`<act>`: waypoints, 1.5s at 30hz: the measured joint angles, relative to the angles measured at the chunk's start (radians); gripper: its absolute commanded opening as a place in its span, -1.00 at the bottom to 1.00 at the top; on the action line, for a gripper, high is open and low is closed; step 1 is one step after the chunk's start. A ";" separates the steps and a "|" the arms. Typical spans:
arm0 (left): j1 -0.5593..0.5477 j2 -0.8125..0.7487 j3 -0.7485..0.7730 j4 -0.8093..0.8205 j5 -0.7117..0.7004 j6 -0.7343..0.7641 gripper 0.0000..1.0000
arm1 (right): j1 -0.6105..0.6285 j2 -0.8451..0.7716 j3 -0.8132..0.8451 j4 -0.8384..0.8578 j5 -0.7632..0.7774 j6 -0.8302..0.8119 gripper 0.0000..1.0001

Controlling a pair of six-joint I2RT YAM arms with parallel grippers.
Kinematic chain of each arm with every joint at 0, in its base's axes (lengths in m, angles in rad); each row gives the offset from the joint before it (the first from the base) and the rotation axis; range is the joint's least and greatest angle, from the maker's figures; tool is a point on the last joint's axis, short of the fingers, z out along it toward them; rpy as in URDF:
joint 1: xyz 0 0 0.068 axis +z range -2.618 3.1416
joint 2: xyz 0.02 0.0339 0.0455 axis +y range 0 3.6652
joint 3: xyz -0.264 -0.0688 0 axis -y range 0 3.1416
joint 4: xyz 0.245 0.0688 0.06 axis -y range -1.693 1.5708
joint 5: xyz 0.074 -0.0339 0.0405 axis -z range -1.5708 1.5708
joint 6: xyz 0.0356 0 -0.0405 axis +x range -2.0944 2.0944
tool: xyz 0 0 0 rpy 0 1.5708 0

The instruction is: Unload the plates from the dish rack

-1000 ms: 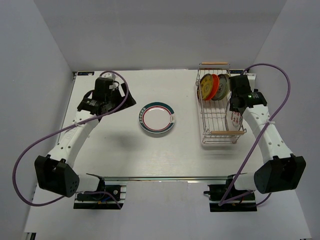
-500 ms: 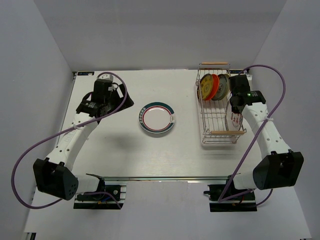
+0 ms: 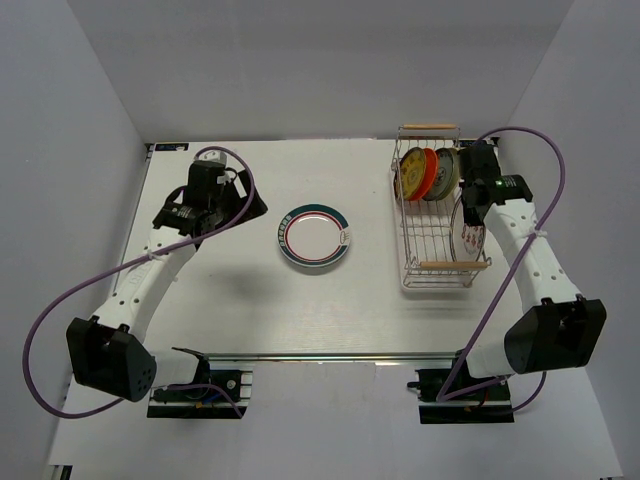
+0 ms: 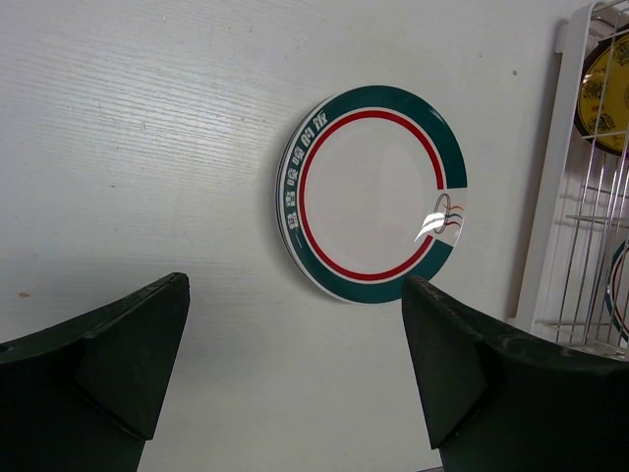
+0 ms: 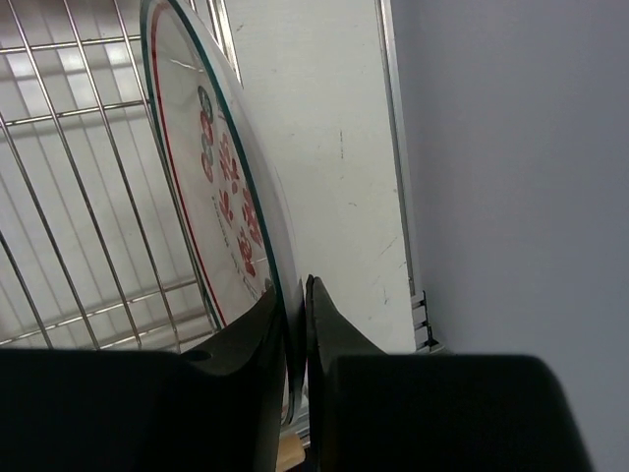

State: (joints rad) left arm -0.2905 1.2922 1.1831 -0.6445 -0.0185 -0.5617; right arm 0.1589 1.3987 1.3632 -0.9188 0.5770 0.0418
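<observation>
Right gripper (image 5: 295, 300) was clamped on the rim of a white plate (image 5: 211, 187) with red motifs: one finger on each face, jaws almost together with only the plate edge between them. That white plate stood on edge, tilted, inside the dish rack (image 3: 408, 250), along its right long side toward the near end. Wrist view showed rack wires behind the patterned face. Dish rack sat at the right rear of the table (image 3: 230, 300), with a wooden handle at its far short end and another at its near one. At the far end of the rack, four more plates stood on edge side by side: yellow plate (image 3: 408, 178) leftmost, orange plate (image 3: 428, 172) next, then grey plate (image 3: 447, 170), olive plate behind it on the right, just beside the right gripper's wrist. Couldn't tell whether those four touched each other. One green-rimmed plate (image 3: 315, 237), white centre with a red ring, lay flat near the middle of the table, well apart from the rack. On the other side, left gripper (image 4: 293, 329) hung over the left rear of the table with jaws wide apart, gripping nothing. It pointed toward the green-rimmed plate, which showed between its fingers in the wrist view.
</observation>
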 measured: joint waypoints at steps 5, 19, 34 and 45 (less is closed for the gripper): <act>0.000 -0.006 -0.009 0.006 0.001 0.000 0.96 | 0.000 0.001 0.064 -0.040 -0.014 -0.018 -1.00; 0.000 -0.014 -0.011 0.025 0.041 0.002 0.96 | -0.001 -0.018 0.340 -0.092 -0.038 -0.053 -1.00; 0.000 -0.008 -0.009 0.155 0.384 0.049 0.96 | 0.030 -0.056 0.181 0.190 -0.908 0.015 -1.00; -0.034 0.108 -0.013 0.280 0.565 0.071 0.67 | 0.108 0.117 0.062 0.460 -1.321 0.170 -1.00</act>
State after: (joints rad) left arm -0.3248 1.4002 1.1698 -0.3645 0.5468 -0.4908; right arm 0.2672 1.5162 1.4254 -0.4587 -0.7444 0.2119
